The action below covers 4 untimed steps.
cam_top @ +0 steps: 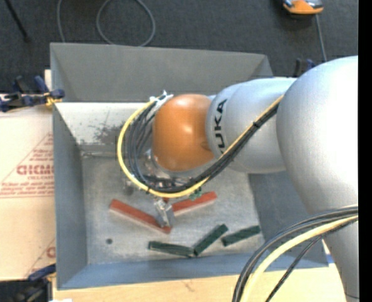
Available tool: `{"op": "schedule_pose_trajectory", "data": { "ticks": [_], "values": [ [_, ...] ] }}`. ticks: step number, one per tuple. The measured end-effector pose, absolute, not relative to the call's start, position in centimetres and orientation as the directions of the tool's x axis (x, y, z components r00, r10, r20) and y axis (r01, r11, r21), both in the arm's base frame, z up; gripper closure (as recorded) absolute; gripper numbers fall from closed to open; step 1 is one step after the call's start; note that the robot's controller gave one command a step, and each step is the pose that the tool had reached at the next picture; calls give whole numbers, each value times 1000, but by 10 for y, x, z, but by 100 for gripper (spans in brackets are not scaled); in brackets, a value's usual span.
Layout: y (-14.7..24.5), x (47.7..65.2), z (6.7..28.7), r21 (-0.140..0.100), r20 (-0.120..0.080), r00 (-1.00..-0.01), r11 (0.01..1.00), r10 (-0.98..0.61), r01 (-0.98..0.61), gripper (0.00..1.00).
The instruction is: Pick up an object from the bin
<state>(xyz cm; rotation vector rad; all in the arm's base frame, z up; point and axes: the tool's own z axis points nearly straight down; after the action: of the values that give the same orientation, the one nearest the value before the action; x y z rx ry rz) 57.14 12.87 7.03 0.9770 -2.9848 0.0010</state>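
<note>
My gripper [165, 216] reaches down under the orange cover to the middle of the bin floor. Its tip sits at the right end of a long red-orange stick [132, 213] that lies slanted on the floor. A second red-orange stick [195, 202] with a green bit on its upper edge lies just to the right of the tip, partly under the wrist. Whether either stick is between the fingers is hidden by the wrist.
Three dark green sticks lie near the bin's front wall: one flat [170, 248], one slanted [210, 238], one further right [241, 235]. The arm covers part of the bin's right half.
</note>
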Motion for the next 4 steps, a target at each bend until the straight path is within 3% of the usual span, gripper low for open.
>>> {"op": "schedule_pose_trajectory", "data": {
  "ticks": [1,2,3,4],
  "values": [
    [152,569,99,-4,-6,-572,572,-820,-820,0],
    [173,656,122,-8,-7,-378,378,-926,-926,0],
    [127,607,156,-5,0,-108,108,-994,-994,0],
    [81,637,69,-6,-3,-142,142,-990,-990,0]
  ]
}}
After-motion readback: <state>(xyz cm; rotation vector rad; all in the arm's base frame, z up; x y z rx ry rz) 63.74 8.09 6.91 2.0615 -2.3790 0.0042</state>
